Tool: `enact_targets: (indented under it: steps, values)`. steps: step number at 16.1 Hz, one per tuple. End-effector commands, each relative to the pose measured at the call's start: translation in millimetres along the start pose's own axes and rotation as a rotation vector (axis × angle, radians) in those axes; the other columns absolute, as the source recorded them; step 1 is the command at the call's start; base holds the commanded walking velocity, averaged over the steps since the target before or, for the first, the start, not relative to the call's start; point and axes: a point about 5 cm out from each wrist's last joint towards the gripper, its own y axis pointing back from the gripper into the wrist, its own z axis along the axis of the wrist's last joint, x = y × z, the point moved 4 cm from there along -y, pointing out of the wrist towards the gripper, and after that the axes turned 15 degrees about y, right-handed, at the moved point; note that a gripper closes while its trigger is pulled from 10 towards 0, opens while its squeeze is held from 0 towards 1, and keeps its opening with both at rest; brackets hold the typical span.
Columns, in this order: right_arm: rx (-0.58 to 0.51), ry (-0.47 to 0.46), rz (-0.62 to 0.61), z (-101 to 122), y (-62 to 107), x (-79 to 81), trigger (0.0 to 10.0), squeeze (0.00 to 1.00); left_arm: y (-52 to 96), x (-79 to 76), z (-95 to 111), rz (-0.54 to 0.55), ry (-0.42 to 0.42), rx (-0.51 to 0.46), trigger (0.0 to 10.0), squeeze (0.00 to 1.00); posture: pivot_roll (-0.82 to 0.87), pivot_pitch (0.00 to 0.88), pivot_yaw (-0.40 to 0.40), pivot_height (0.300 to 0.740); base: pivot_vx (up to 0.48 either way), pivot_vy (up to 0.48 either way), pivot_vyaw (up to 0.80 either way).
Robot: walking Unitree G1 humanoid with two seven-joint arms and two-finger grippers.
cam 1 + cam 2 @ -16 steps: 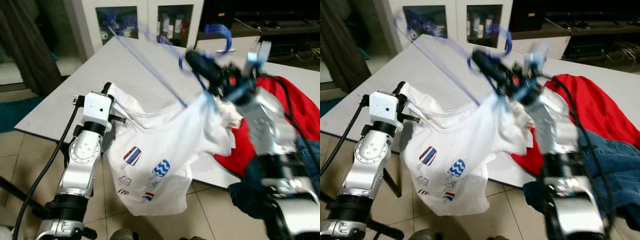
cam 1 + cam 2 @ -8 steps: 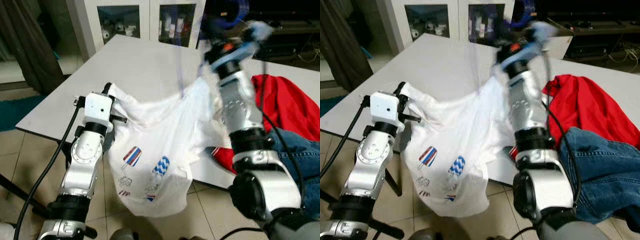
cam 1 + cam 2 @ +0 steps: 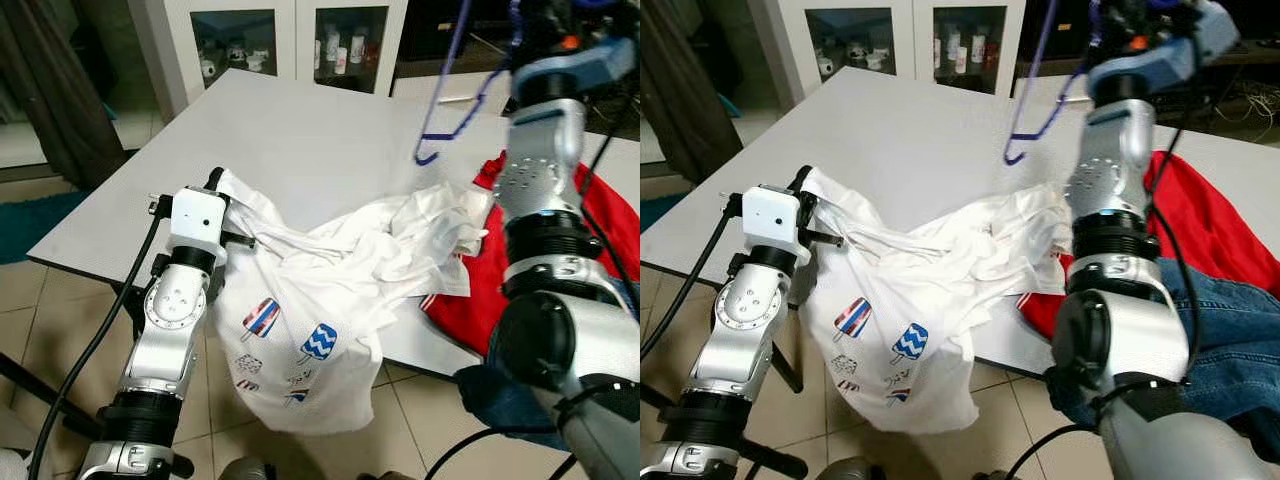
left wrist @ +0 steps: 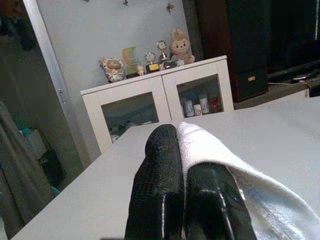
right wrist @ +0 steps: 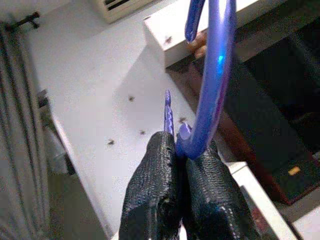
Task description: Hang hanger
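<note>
A blue plastic hanger [image 3: 457, 88] hangs in the air above the table, its lower tip [image 3: 1013, 156] just over the white T-shirt. My right gripper [image 5: 180, 145] is raised high at the far right and shut on the hanger's curved hook [image 5: 212, 75]. The white T-shirt [image 3: 330, 270], printed with ice lollies, lies crumpled on the table and drapes over the near edge. My left gripper [image 4: 180, 145] is shut on a fold of that shirt [image 4: 215, 155] at its left corner [image 3: 225, 190].
A red garment [image 3: 600, 215] and blue jeans [image 3: 1240, 330] lie on the grey table [image 3: 300, 130] at the right. A white cabinet with glass doors [image 3: 290, 40] stands behind the table. A dark curtain [image 3: 50, 90] hangs at the left, above the tiled floor [image 3: 30, 300].
My right arm has swung up and to the right with the hanger. The shirt, lifted on the hanger before, has slid off it and slumped onto the table. The left arm has not moved.
</note>
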Motion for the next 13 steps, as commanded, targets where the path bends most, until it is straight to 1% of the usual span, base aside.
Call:
enact_targets:
  steps: [1, 2, 3, 4, 5, 6, 7, 8, 9, 10, 11, 12, 13]
  values:
    - [-0.059, -0.03, -0.011, 17, -8.3, -1.4, 0.0, 0.0, -1.3, -3.5, 3, -0.008, -0.001, -0.013, 0.0, 0.0, 0.07, 0.0, -0.021, 0.74, 0.0, 0.0, 0.0]
    - [-0.103, -0.092, 0.024, 29, -11.8, -1.7, 0.0, 0.0, -1.0, -4.3, 2, -0.009, 0.0, -0.011, 0.0, 0.0, 0.07, 0.0, -0.021, 0.74, 0.0, 0.0, 0.0]
    - [-0.123, -0.105, 0.042, 34, -13.5, -1.6, 0.0, 0.0, -0.9, -4.3, 2, -0.01, 0.0, -0.01, 0.0, 0.0, 0.06, 0.0, -0.015, 0.74, 0.0, 0.0, 0.0]
    - [-0.168, -0.073, 0.055, 49, -16.5, -5.8, 0.0, 0.0, -1.1, -4.5, 2, -0.013, 0.0, -0.008, 0.0, 0.0, 0.06, 0.0, -0.015, 0.74, 0.0, 0.0, 0.0]
    - [-0.185, -0.053, 0.048, 54, -17.1, -9.8, 0.0, 0.0, -1.4, -4.8, 2, -0.015, 0.0, -0.009, 0.0, 0.0, 0.06, 0.0, -0.015, 0.74, 0.0, 0.0, 0.0]
    - [-0.205, 0.087, 0.073, 62, -16.9, -9.7, 0.0, 0.0, -1.7, -5.1, 2, -0.015, 0.001, -0.01, 0.0, 0.0, 0.06, 0.0, -0.015, 0.74, 0.0, 0.0, 0.0]
    - [-0.22, 0.283, 0.129, 66, -15.7, -1.9, 0.0, 0.0, -2.0, -5.2, 2, -0.016, 0.001, -0.01, 0.0, 0.0, 0.05, 0.0, -0.012, 0.74, 0.0, 0.0, 0.0]
    - [-0.202, 0.473, 0.183, 62, -14.2, 5.5, 0.0, 0.0, -2.1, -5.3, 2, -0.018, 0.001, -0.01, 0.0, 0.0, 0.05, 0.0, -0.012, 0.74, 0.0, 0.0, 0.0]
    - [-0.174, 0.625, 0.233, 55, -11.9, 9.5, 0.0, 0.0, -2.2, -5.7, 2, -0.019, 0.0, -0.01, 0.0, 0.0, 0.05, 0.0, -0.012, 0.74, 0.0, 0.0, 0.0]
    - [-0.122, 0.759, 0.298, 43, -8.1, 11.8, 0.0, 0.0, -2.2, -5.7, 2, -0.02, 0.0, -0.01, 0.0, 0.0, 0.05, 0.0, -0.012, 0.74, 0.0, 0.0, 0.0]
    - [-0.067, 0.961, 0.4, 25, 0.7, 14.2, 0.0, 0.0, -2.2, -5.5, 2, -0.019, 0.0, -0.01, 0.0, 0.0, 0.05, 0.0, -0.012, 0.74, 0.0, 0.0, 0.0]
    - [-0.038, 1.097, 0.472, 14, 7.5, 15.0, 0.0, 0.0, -2.2, -5.4, 2, -0.019, -0.001, -0.01, 0.0, 0.0, 0.05, 0.0, -0.012, 0.74, 0.0, 0.0, 0.0]
    - [-0.02, 1.209, 0.545, 4, 15.1, 15.0, 0.0, 0.0, -2.2, -5.4, 2, -0.019, -0.001, -0.01, 0.0, 0.0, 0.05, 0.0, -0.012, 0.74, 0.0, 0.0, 0.0]
